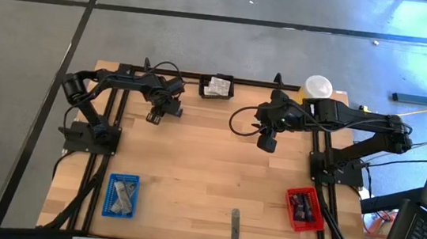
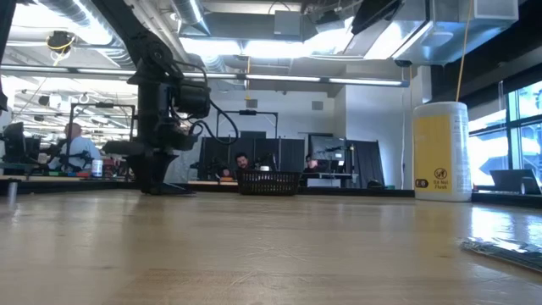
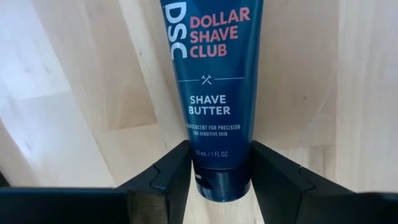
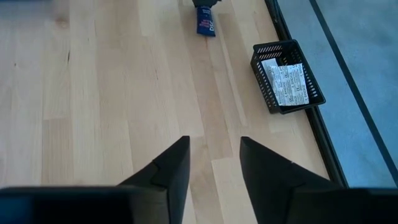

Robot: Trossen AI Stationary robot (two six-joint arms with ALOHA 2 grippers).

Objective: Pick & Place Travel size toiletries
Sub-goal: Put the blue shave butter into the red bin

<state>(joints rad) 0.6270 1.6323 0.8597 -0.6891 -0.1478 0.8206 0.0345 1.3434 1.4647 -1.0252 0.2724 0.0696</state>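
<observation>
Tube, dark navy, printed "Dollar Shave Club Shave Butter", is clamped at its capped end by the left pincer, near the black mesh basket at the bench far edge. Right pincer, jaws parted and empty, hovers beside the basket of white sachets.

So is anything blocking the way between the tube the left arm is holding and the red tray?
Nothing visible blocks it. The left gripper holds the dark shave butter tube near the table's far edge. Between it and the red tray at the near right lies bare wood. The right gripper hangs open beside that path and may need avoiding.
</observation>
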